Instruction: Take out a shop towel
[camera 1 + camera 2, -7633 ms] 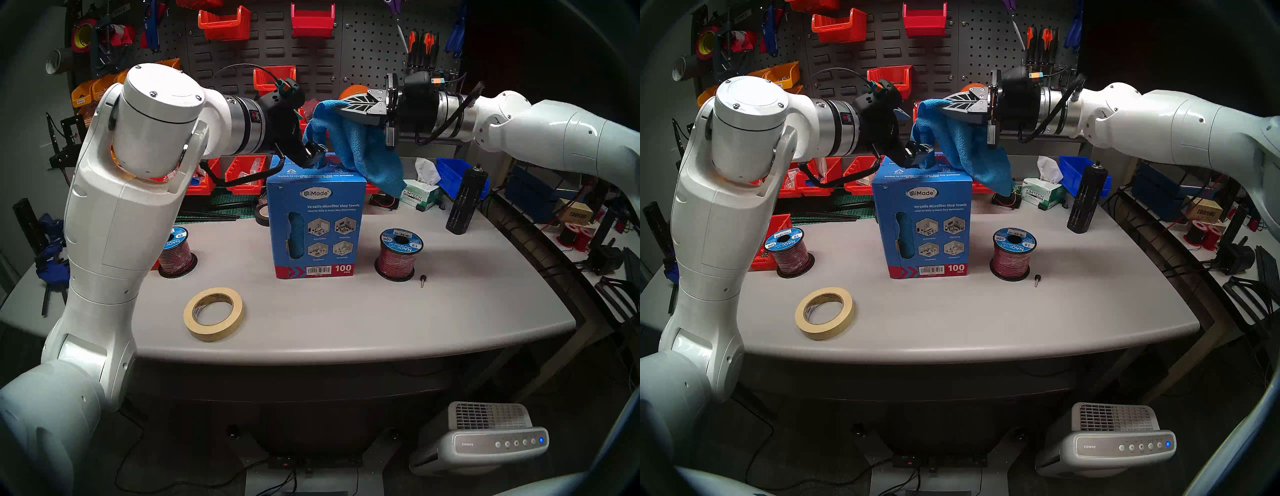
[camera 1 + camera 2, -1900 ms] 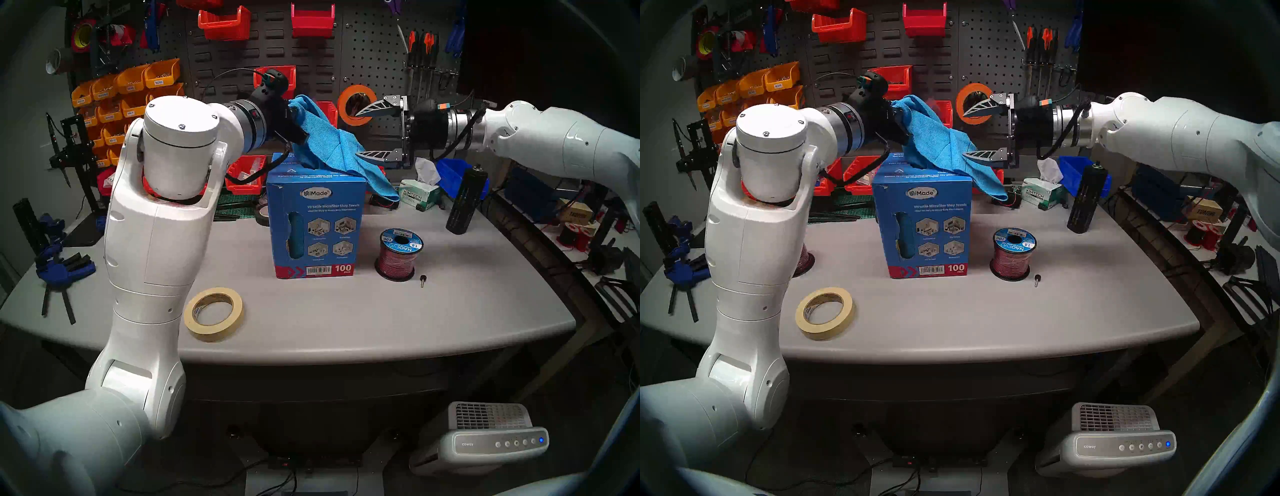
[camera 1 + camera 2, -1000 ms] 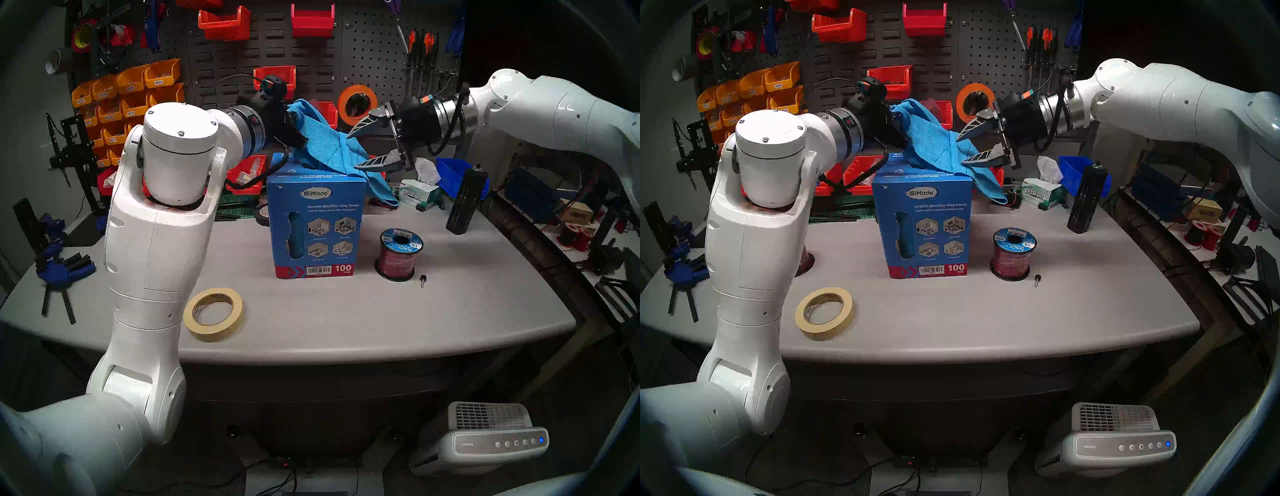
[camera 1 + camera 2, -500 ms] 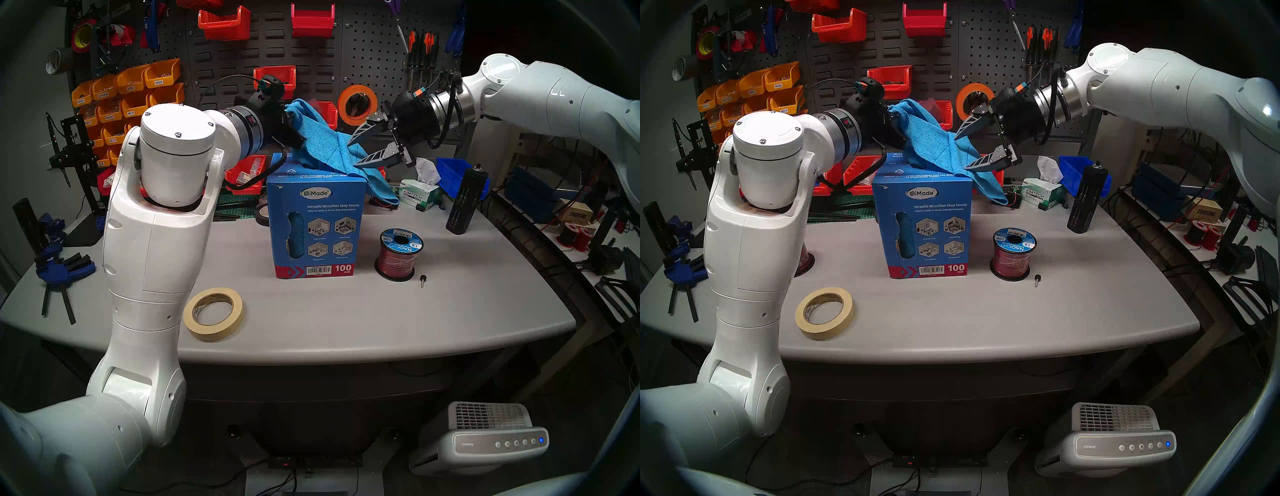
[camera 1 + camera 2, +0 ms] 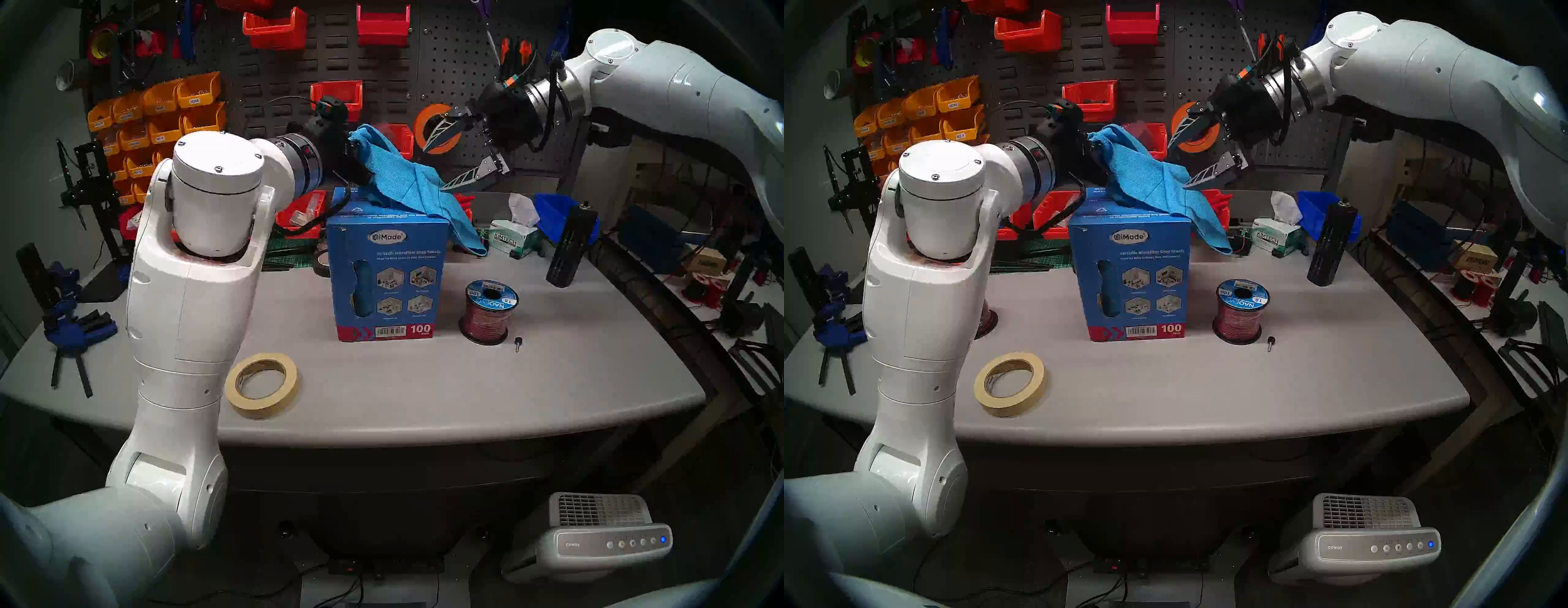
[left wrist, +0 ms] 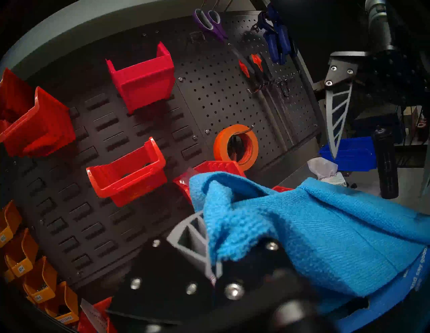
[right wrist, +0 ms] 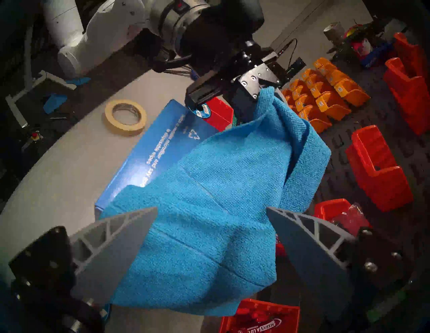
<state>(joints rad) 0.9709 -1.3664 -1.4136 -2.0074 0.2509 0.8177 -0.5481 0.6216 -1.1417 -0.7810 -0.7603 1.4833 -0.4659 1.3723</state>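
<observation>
**Towel held over the carton**

The carton (image 5: 388,276) stands mid-table. The towel (image 5: 418,187) drapes over its top and down its right side. Above its left, the left gripper (image 6: 209,234) pinches the towel's corner; above its right, the right gripper (image 5: 435,167) gapes empty.

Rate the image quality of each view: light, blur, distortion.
Both head views: fisheye-bent with a dark rim, evenly lit table, mostly sharp. Left wrist view: dim pegboard, shop towel crisp, the gripper body at the bottom blurred. Right wrist view: towel bright and sharp, glare patch on the blue carton, surroundings dark.
</observation>
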